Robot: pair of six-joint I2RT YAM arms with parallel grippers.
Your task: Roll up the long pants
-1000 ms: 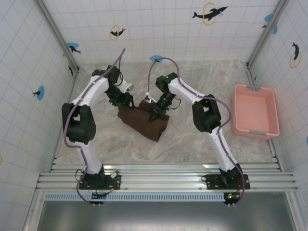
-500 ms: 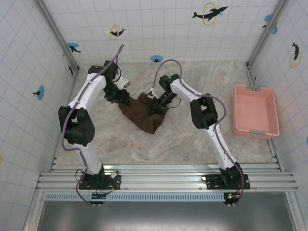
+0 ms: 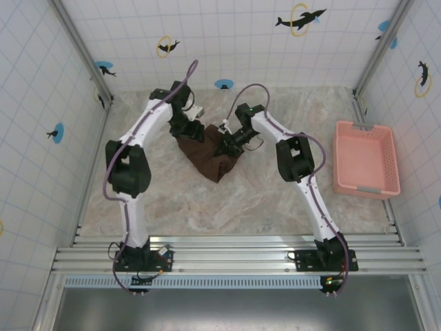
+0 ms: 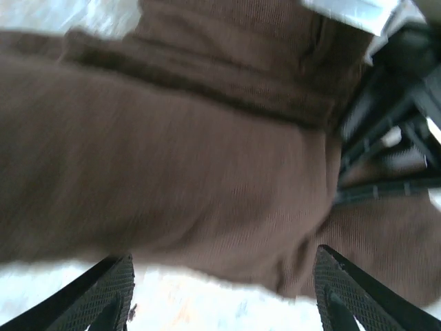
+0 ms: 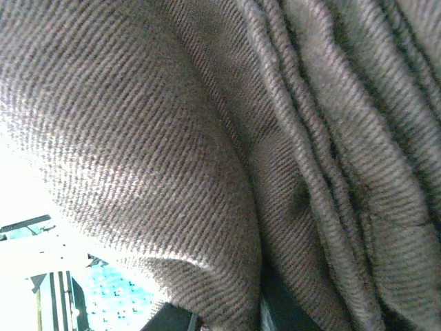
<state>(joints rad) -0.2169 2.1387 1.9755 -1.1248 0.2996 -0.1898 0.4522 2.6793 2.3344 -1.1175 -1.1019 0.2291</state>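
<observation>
The long pants (image 3: 212,160) are a bunched dark brown bundle at the back middle of the table, tapering toward the front. My left gripper (image 3: 193,132) is at the bundle's back left corner. In the left wrist view the gripper (image 4: 227,303) is open, its ribbed fingers (image 4: 114,289) wide apart, with the brown cloth (image 4: 172,152) just beyond the tips. My right gripper (image 3: 226,143) is pressed into the bundle's back right side. Folds of the cloth (image 5: 172,138) lie tight against the right wrist camera and hide its fingers; it appears shut on the cloth.
A pink basket (image 3: 365,160) stands at the right edge of the marble table (image 3: 275,200). Tiled walls close the back and both sides. The right arm's black wrist (image 4: 393,138) is close beside my left gripper.
Both grippers have moved toward the back and closer together. The pants have gone with them, bunching from a flatter fold into a narrower, pointed bundle.
</observation>
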